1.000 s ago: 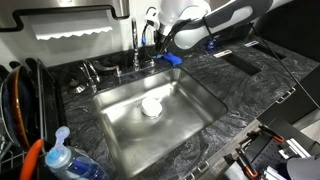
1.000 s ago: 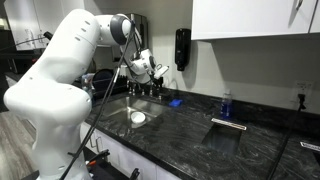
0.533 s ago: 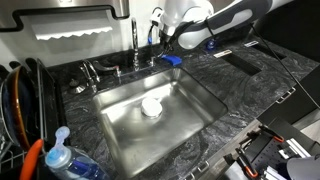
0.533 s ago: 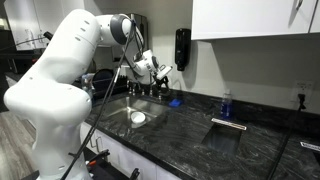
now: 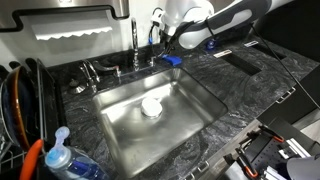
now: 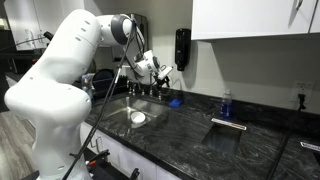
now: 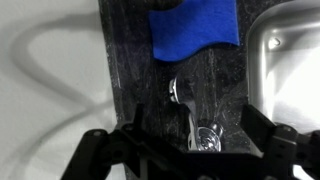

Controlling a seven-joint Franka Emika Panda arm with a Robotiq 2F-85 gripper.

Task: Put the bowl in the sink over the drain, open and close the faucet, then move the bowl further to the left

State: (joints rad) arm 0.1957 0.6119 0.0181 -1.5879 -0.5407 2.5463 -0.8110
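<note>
The small white bowl sits upright in the middle of the steel sink. The drain is hidden. The chrome faucet rises behind the basin. My gripper hovers at the faucet's base, just above the counter. In the wrist view my gripper is open. Its dark fingers stand wide on either side of a chrome lever handle without touching it. The blue sponge lies just beyond.
A dish rack with plates and a blue-capped bottle stand at the near end of the counter. A black dispenser hangs on the wall. A small blue bottle stands on the dark stone counter.
The jaws have opened wide, letting go of the lever handle, and the gripper has shifted slightly away from the faucet. The bowl has not moved.
</note>
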